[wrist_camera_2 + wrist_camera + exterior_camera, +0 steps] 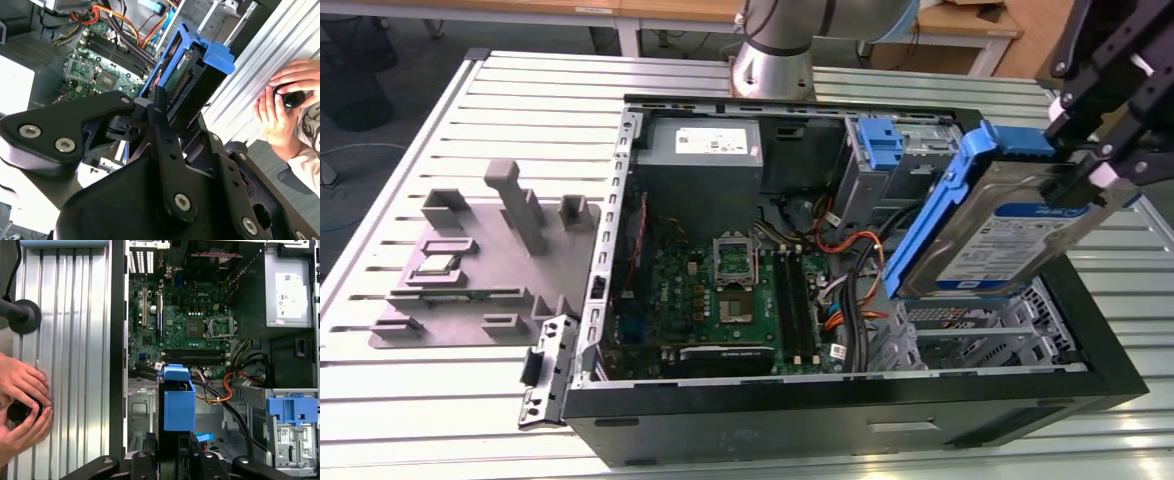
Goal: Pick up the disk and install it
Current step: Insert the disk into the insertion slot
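The disk [994, 235] is a silver drive with a white-and-blue label and blue rails. It hangs tilted on edge above the right side of the open computer case [854, 400] in the exterior view. My black gripper [1087, 185] is shut on its upper end. Under the disk lies the metal drive cage [974, 335]. In the second wrist view the disk [185, 75] sticks out past my gripper [165, 107] toward the motherboard. In the first wrist view the disk's blue rail end [179, 400] stands above my gripper [172, 460], over the cage area.
Inside the case are the motherboard [720, 300], the grey power supply [700, 150], orange and black cables, and a bare blue bracket [881, 145]. A grey fixture block [480, 270] sits on the slatted table at the exterior view's left. A person's hands [22, 400] hold a black knob beside the case.
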Available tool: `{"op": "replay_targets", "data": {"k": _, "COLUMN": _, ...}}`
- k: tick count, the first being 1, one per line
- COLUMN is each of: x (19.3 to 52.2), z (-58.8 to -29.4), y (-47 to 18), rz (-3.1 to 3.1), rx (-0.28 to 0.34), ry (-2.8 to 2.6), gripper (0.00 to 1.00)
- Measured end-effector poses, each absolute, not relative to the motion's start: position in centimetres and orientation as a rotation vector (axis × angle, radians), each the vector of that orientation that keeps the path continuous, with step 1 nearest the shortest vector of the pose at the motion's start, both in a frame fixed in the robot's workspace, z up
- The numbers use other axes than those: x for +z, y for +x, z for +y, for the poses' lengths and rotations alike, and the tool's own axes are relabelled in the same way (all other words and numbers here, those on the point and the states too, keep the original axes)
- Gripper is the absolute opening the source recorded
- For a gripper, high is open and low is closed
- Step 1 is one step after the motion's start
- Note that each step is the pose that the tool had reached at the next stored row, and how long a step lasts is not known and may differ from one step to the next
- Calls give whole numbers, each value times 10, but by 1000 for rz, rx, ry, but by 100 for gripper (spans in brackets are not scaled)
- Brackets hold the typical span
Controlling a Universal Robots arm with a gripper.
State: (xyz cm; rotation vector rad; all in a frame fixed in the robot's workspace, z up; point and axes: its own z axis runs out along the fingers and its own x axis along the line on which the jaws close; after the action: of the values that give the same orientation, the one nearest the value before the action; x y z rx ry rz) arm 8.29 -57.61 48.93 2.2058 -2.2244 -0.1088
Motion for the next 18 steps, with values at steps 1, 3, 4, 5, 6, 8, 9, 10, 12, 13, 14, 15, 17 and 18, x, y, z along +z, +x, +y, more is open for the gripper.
{"op": "replay_targets", "data": {"k": 1, "x": 489, "z": -576, "y": 85, "rz": -2224, "rx": -109, "ry": 2206, "gripper": 35}}
{"op": "replay_targets", "data": {"k": 3, "x": 489, "z": -576, "y": 87, "rz": -2224, "rx": -109, "ry": 2206, "gripper": 35}}
{"op": "replay_targets", "data": {"k": 4, "x": 489, "z": -576, "y": 88, "rz": -2224, "rx": -109, "ry": 2206, "gripper": 35}}
{"op": "replay_targets", "data": {"k": 5, "x": 489, "z": -576, "y": 90, "rz": -2225, "rx": -109, "ry": 2206, "gripper": 35}}
{"op": "replay_targets", "data": {"k": 6, "x": 489, "z": -576, "y": 92, "rz": -2225, "rx": -109, "ry": 2206, "gripper": 35}}
{"op": "replay_targets", "data": {"k": 8, "x": 489, "z": -576, "y": 97, "rz": -2224, "rx": -109, "ry": 2205, "gripper": 35}}
{"op": "replay_targets", "data": {"k": 9, "x": 489, "z": -576, "y": 99, "rz": -2224, "rx": -109, "ry": 2205, "gripper": 35}}
{"op": "replay_targets", "data": {"k": 10, "x": 488, "z": -576, "y": 101, "rz": -2224, "rx": -110, "ry": 2205, "gripper": 35}}
{"op": "replay_targets", "data": {"k": 12, "x": 488, "z": -576, "y": 107, "rz": -2224, "rx": -110, "ry": 2205, "gripper": 35}}
{"op": "replay_targets", "data": {"k": 13, "x": 487, "z": -576, "y": 110, "rz": -2224, "rx": -110, "ry": 2205, "gripper": 35}}
{"op": "replay_targets", "data": {"k": 14, "x": 487, "z": -576, "y": 114, "rz": -2224, "rx": -110, "ry": 2205, "gripper": 35}}
{"op": "replay_targets", "data": {"k": 15, "x": 486, "z": -576, "y": 116, "rz": -2224, "rx": -111, "ry": 2205, "gripper": 35}}
{"op": "replay_targets", "data": {"k": 17, "x": 486, "z": -576, "y": 117, "rz": -2224, "rx": -111, "ry": 2205, "gripper": 35}}
{"op": "replay_targets", "data": {"k": 18, "x": 486, "z": -576, "y": 117, "rz": -2224, "rx": -110, "ry": 2205, "gripper": 35}}
